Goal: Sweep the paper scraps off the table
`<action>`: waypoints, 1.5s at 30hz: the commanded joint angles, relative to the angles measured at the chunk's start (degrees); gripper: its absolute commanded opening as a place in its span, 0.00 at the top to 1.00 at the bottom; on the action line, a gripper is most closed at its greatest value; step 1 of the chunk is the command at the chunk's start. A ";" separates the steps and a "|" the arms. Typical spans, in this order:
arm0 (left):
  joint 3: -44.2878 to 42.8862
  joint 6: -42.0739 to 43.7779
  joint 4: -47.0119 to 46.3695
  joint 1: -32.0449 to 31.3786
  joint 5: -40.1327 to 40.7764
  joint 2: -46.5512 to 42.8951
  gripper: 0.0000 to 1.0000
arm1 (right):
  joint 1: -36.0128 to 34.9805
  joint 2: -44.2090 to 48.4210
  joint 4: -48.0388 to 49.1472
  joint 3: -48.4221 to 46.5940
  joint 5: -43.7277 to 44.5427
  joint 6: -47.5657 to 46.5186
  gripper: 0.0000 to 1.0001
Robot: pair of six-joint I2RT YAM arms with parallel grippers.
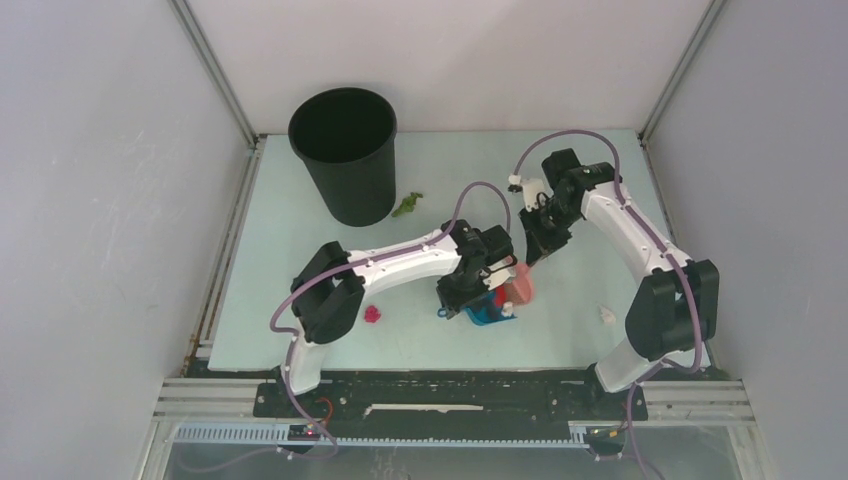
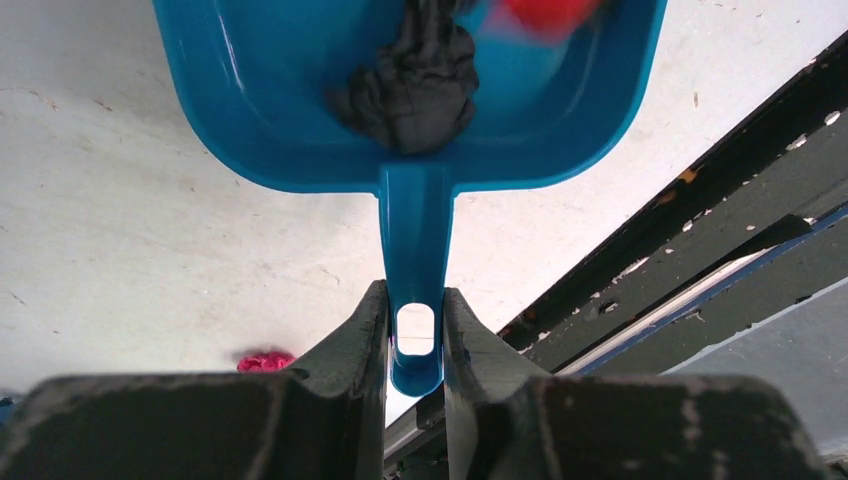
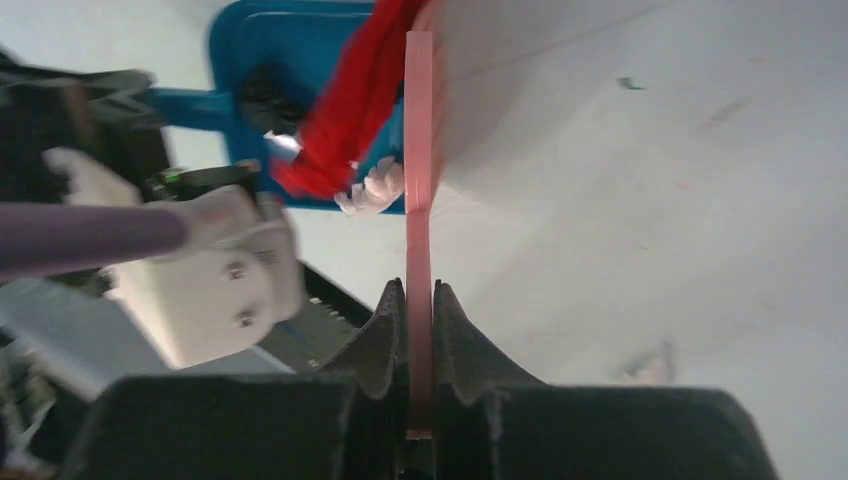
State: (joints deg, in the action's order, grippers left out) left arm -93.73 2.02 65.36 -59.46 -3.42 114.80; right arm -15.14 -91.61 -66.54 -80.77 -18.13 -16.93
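My left gripper (image 1: 458, 297) (image 2: 415, 302) is shut on the handle of the blue dustpan (image 1: 487, 313) (image 2: 300, 100), which rests on the pale table (image 1: 590, 160). In the pan lie a black scrap (image 2: 412, 85) and a red scrap (image 2: 548, 12) (image 3: 345, 110). My right gripper (image 1: 536, 250) (image 3: 418, 292) is shut on the pink brush (image 1: 518, 288) (image 3: 419, 170), whose head is at the pan's mouth. A whitish scrap (image 3: 372, 188) sits at the pan's lip. A magenta scrap (image 1: 373, 314) (image 2: 265, 360) lies left of the pan. A green scrap (image 1: 407, 205) lies beside the bin.
A tall black bin (image 1: 345, 150) stands at the back left. A pale scrap (image 1: 606, 315) (image 3: 650, 365) lies near the right arm's base. The black front rail (image 1: 450, 385) (image 2: 700, 250) runs close in front of the dustpan. Grey walls close in both sides.
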 commanded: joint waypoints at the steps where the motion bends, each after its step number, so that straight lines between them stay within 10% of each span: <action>1: -3.03 1.13 -1.77 -0.22 -0.34 0.68 1.00 | -1.21 -1.66 -4.44 1.36 -14.34 2.45 1.00; 26: 17.45 -8.14 -14.32 -0.56 3.87 -15.48 0.99 | 14.36 7.71 -9.60 -6.31 -10.11 -0.43 1.00; 45: 30.81 -20.75 -12.16 -2.34 1.46 -22.83 0.99 | 4.45 -2.04 12.81 -10.65 -21.65 14.74 1.00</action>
State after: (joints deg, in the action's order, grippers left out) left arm -64.53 -14.09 54.50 -61.67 -2.26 95.20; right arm -7.88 -90.83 -63.40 -88.71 -31.68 -9.74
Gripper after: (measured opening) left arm 0.232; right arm 0.095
